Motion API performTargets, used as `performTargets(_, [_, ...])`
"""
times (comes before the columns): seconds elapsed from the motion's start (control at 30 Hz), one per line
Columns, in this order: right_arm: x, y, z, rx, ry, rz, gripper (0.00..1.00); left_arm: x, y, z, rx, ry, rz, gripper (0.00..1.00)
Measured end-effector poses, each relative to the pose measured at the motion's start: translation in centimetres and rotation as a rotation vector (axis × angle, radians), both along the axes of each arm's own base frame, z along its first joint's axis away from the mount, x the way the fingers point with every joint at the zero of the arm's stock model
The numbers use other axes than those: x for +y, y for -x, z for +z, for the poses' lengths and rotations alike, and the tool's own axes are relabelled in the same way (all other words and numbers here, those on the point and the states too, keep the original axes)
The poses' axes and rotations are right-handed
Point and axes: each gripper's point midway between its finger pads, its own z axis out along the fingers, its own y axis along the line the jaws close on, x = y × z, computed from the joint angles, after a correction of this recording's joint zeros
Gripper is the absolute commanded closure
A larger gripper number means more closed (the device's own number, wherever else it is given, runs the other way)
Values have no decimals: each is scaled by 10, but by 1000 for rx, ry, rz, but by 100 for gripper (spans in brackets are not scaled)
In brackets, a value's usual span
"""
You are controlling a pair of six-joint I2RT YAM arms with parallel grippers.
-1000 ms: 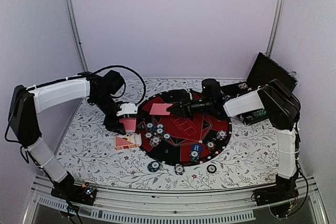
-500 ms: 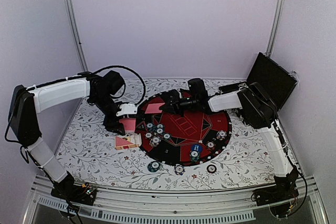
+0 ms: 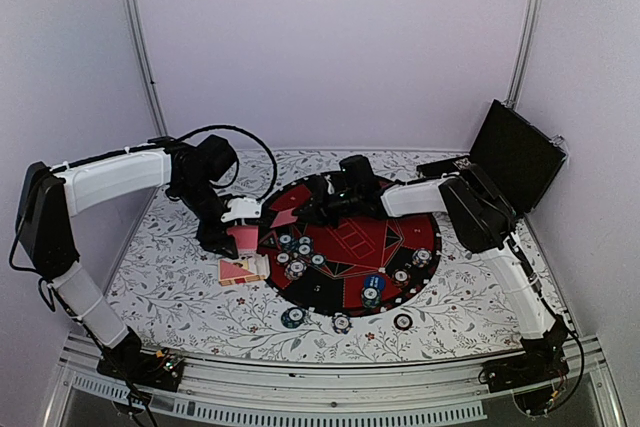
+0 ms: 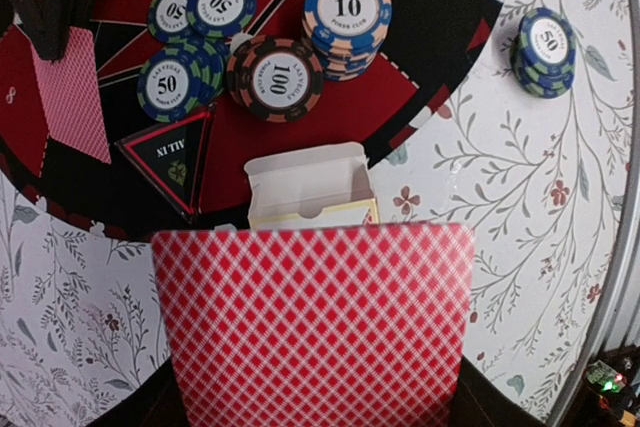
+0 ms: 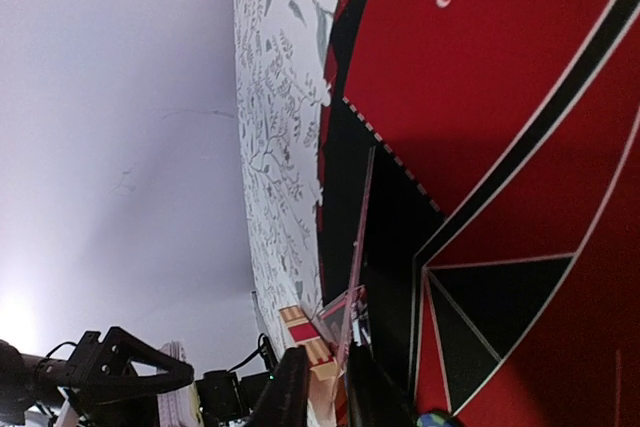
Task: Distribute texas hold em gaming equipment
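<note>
My left gripper [image 3: 240, 237] hovers at the mat's left edge, shut on a stack of red-backed playing cards [image 4: 315, 322] that fills the bottom of the left wrist view. Below it an open card box [image 4: 308, 182] lies on the cloth. My right gripper [image 3: 303, 209] reaches across to the left part of the mat [image 3: 400, 237]. Seen edge-on in the right wrist view, a single card [image 5: 358, 247] stands between the jaws, which are slightly apart [image 5: 326, 349], with a gap beside it. That card [image 4: 72, 97] rests low on the mat. Poker chips [image 4: 275, 77] sit close by.
More chip stacks [image 3: 372, 287] stand on the mat, and loose chips [image 3: 342, 323] lie on the flowered cloth near the front. The black case [image 3: 515, 152] stands open at the back right. White walls close in behind and at both sides.
The right arm has stretched leftwards over the mat, carrying its card down to the mat's left part, and its jaws have parted a little. The left arm has stayed still.
</note>
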Motion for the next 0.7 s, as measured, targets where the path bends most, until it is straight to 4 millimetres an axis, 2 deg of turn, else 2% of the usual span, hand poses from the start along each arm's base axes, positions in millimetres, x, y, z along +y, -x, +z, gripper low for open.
performTargets(0.07, [-1, -3, -8, 6, 21, -14, 66, 0, 1, 0, 5, -2, 0, 69])
performTargets(0.2, [-5, -5, -22, 12, 73, -31, 57, 0, 2, 0, 7, -1, 0, 69])
performTargets(0.3, [-9, -8, -25, -14, 95, -41, 46, 0, 2, 0, 8, -2, 0, 69])
performTargets(0.4, [-16, -7, -18, -46, 127, -59, 41, 1, 2, 0, 8, -2, 1, 69])
performTargets(0.57, [-40, -3, -4, -92, 230, -110, 37, 1, 2, -1, 10, -3, 3, 69])
performTargets(0.7, [-60, 8, 21, -134, 266, -132, 28, 0, 2, -1, 12, -3, 5, 70])
